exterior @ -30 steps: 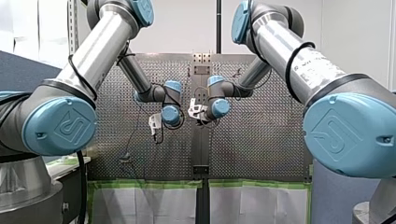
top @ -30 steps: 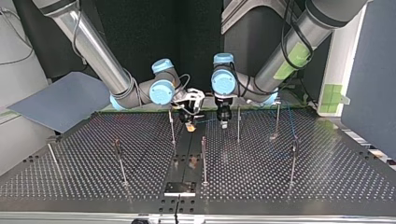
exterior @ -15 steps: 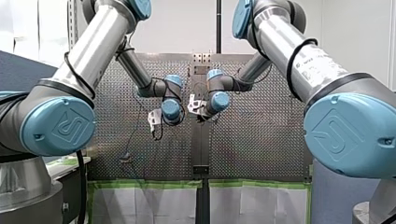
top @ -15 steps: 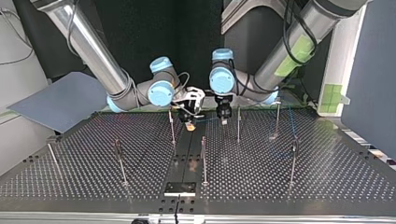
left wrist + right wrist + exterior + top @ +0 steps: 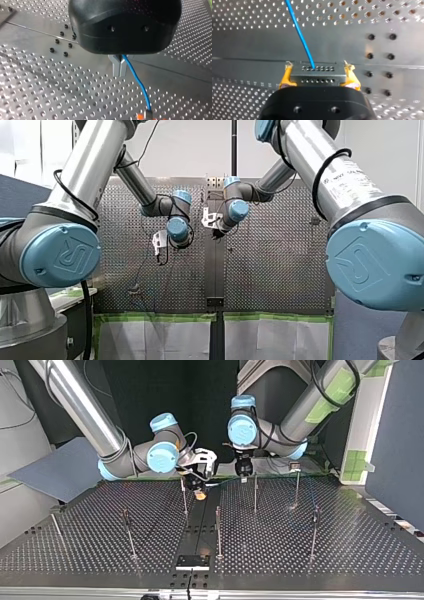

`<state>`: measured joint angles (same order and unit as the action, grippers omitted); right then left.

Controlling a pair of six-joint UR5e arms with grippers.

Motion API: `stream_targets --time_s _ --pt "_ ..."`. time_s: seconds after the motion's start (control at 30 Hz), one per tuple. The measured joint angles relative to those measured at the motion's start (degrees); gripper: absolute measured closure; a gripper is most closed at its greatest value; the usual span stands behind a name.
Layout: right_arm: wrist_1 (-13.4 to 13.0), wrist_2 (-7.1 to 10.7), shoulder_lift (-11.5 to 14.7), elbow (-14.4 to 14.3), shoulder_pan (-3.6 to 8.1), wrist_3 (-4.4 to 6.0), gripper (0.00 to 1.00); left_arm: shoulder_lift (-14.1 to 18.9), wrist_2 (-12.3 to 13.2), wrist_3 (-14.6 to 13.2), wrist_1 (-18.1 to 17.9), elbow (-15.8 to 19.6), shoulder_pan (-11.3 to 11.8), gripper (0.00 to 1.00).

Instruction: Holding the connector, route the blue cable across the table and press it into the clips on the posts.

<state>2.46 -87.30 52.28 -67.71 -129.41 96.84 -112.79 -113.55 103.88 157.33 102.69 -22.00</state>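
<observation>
1. The centre post [image 5: 218, 532] stands upright on the perforated table [image 5: 350, 560].
2. Behind it, the blue cable [image 5: 136, 80] runs between my left gripper [image 5: 243, 478], which pinches it, and my right gripper [image 5: 200, 493], clamped on the connector [image 5: 317, 75]. Together they bar that gap.
3. Either side of it, bare table reaches the left post [image 5: 128, 535] and the right post [image 5: 313, 532].

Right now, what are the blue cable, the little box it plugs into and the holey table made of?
The blue cable looks like smooth plastic-coated wire: it curves. The connector looks like dull grey metal or plastic, with rows of tiny holes; hard to tell. The table seems brushed metal: it gleams silver.
</observation>
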Motion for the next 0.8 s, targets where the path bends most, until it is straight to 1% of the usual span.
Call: stream_targets --time_s 0.13,0.23,0.4,0.6,0.8 --pt "0.45 -0.51 2.14 -0.87 -0.19 -1.33 1.00 1.99 0.18 -0.70 0.39 0.77 -0.62 1.00" --pt "0.85 -0.75 3.77 -1.14 -0.41 -1.87 1.00 3.52 0.78 -0.94 0.55 0.89 -1.08 1.00" --pt "1.22 -1.22 6.22 -1.39 -0.62 -2.14 1.00 6.20 2.17 -0.81 0.65 0.90 -1.49 1.00" --pt "1.68 -3.02 9.28 -1.42 -0.53 -2.33 1.00 9.20 2.65 -0.32 1.20 0.79 -1.28 1.00" --pt "2.78 -4.36 12.01 -1.44 -0.14 -2.72 1.00 12.49 3.18 -0.24 2.69 -0.60 -1.23 1.00"
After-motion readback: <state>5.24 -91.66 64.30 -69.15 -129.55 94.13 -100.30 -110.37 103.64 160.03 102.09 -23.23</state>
